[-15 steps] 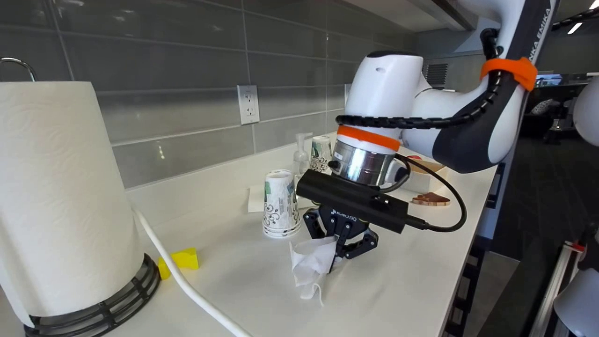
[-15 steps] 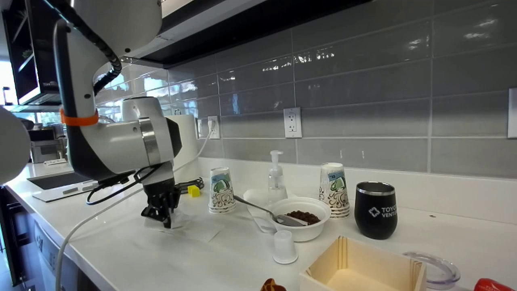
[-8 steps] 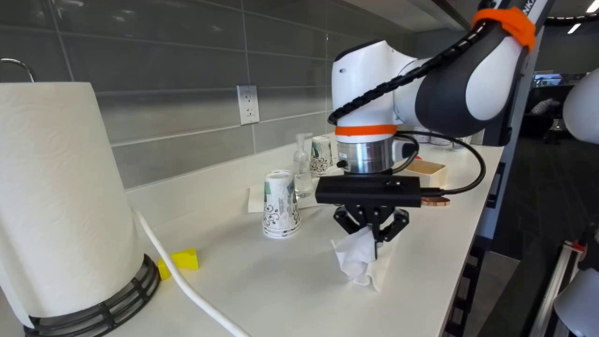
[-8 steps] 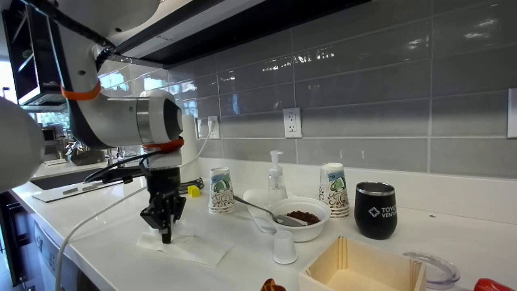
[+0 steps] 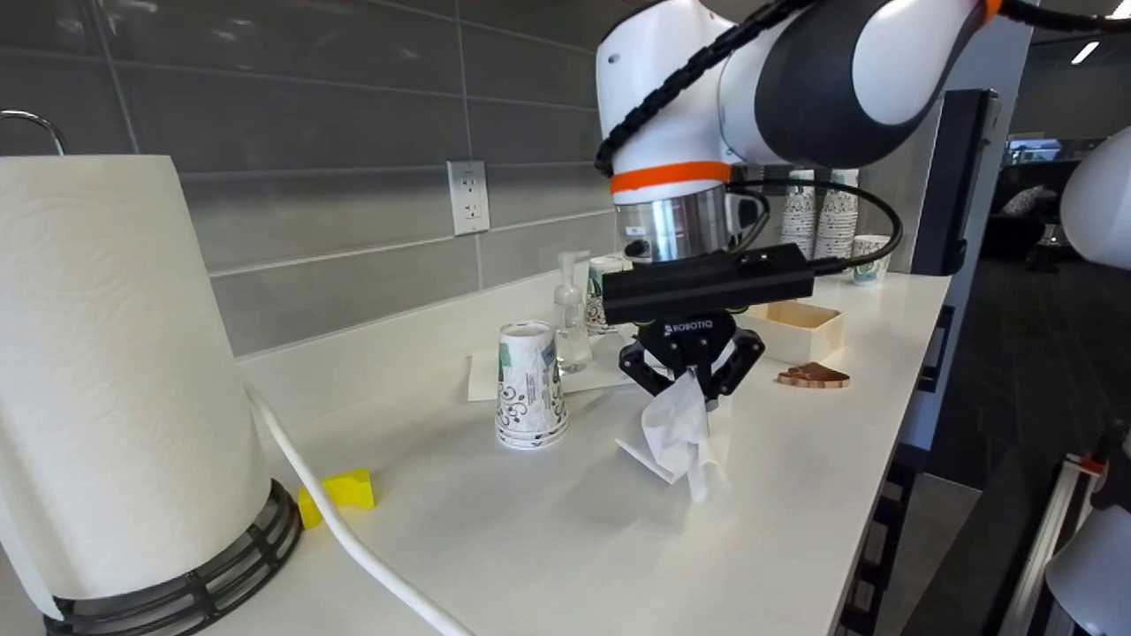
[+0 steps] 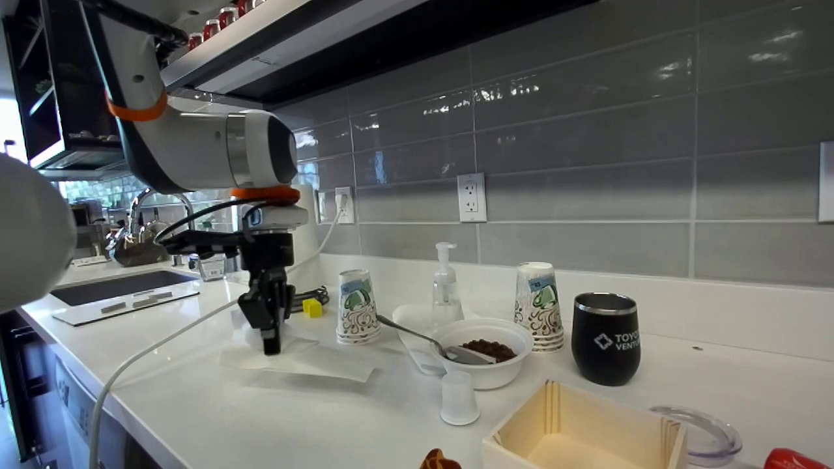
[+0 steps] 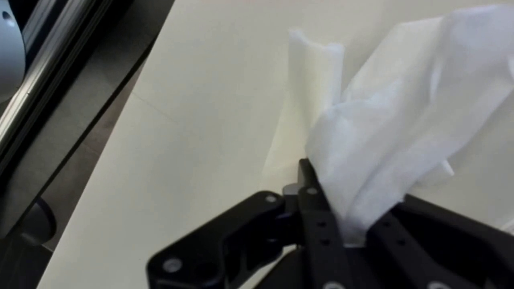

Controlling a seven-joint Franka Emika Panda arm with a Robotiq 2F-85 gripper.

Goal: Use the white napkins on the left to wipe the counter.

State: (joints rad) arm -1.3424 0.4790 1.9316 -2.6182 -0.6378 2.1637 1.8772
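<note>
A crumpled white napkin (image 5: pixel 679 433) hangs from my gripper (image 5: pixel 704 399). The gripper is shut on it, pointing down at the pale counter (image 5: pixel 548 548). In an exterior view the napkin (image 6: pixel 326 365) spreads as a flat sheet under the gripper (image 6: pixel 271 345), with a shadow beneath its near edge, so it looks slightly lifted. In the wrist view the napkin (image 7: pixel 385 132) bunches between the fingers (image 7: pixel 311 188) and covers most of the far finger's tip.
Upside-down paper cups (image 5: pixel 530 389), a soap dispenser (image 6: pixel 446 296) and a bowl (image 6: pixel 482 378) stand toward the wall. A paper towel roll (image 5: pixel 115 371), white cord (image 5: pixel 353 539) and yellow block (image 5: pixel 352 488) are at one end. A wooden box (image 6: pixel 586 423) is at the other.
The gripper, tilted one second ago, has straightened and moved with the napkin away from the paper towel roll. In the last half second it has risen from the counter with the napkin.
</note>
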